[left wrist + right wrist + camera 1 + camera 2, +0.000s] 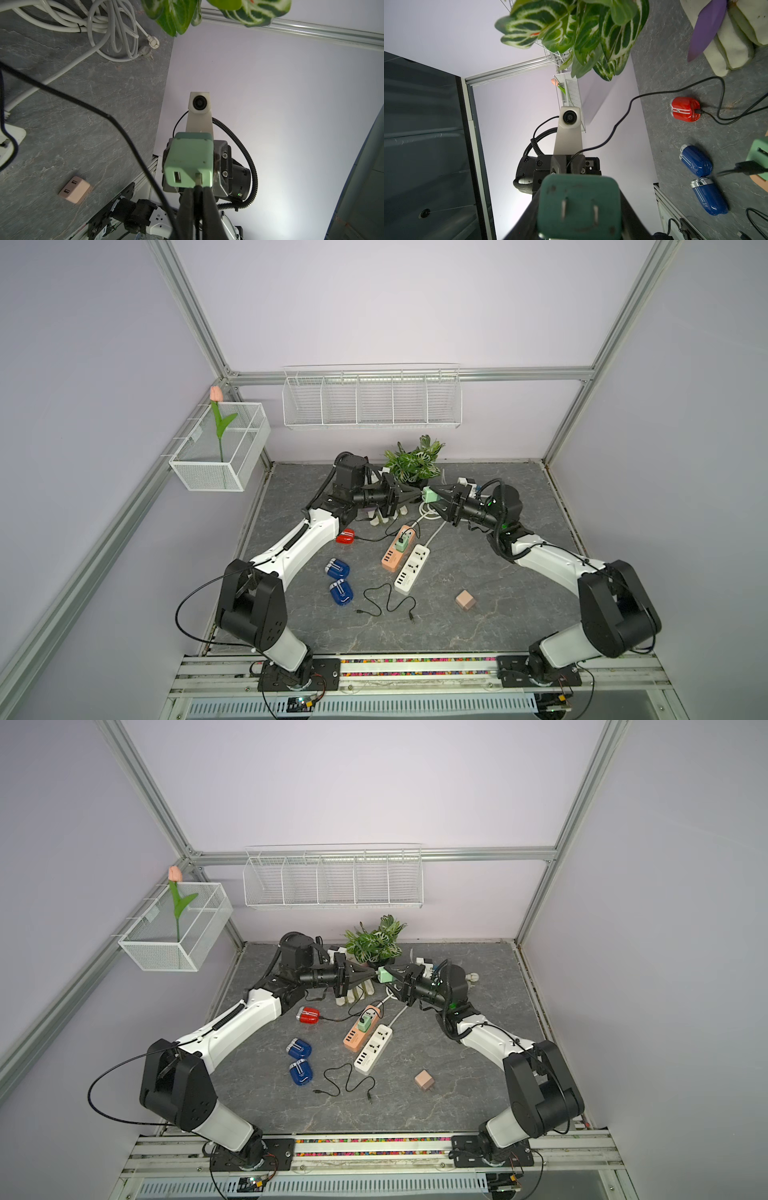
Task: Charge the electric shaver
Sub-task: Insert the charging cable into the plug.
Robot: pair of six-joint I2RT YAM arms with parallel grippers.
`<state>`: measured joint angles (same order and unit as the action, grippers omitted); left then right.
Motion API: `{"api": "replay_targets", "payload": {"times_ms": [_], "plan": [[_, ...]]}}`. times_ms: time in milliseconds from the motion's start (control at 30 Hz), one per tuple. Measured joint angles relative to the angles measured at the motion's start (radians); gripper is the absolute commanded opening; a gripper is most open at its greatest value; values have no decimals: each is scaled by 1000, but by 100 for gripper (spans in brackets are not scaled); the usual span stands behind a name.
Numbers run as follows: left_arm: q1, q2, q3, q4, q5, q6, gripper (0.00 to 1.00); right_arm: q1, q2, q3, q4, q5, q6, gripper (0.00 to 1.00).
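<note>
Left gripper [415, 494] is clamped tight on one USB plug [198, 179] at the end of a black cable. Facing it tip to tip, the right gripper [388, 973] grips one green adapter [190, 160], with its jaws partway apart around the body. Both are held above the table [498, 614].

The plug sits in one of the adapter's two USB ports, and the port beside it is empty. Two flat prongs on the adapter's far end face the right wrist camera.

Three shavers lie on the table below the grippers, toward the left arm's side. One red shaver [345, 536] is nearest the left gripper, just beside that forearm, with a black cable plugged into its end. I cannot tell whether that cable is the held one. Two blue shavers [337, 568] [341, 592] lie close together farther toward the arm bases.

Two power strips lie side by side below the grippers, one orange strip [388, 561] and one white strip [411, 570]. A second green adapter [402, 542] stands plugged into the orange one with a cable in it. One loose black cable [358, 611] lies between the strips and the arm bases, and one beige adapter [465, 600] sits toward the right arm's side. One leafy plant [413, 462] stands just behind both grippers.
</note>
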<state>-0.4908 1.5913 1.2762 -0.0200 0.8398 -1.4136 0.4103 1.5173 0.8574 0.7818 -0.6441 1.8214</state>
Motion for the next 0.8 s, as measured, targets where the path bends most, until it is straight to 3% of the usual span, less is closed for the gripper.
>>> {"api": "replay_targets", "payload": {"times_ms": [433,800], "plan": [[0,0,-51,174,-5,-48,0,0,34,0,126,27,42,7],[0,5,-31,114,-4,-23,0,11,41,6,116,23,47,7]]}}
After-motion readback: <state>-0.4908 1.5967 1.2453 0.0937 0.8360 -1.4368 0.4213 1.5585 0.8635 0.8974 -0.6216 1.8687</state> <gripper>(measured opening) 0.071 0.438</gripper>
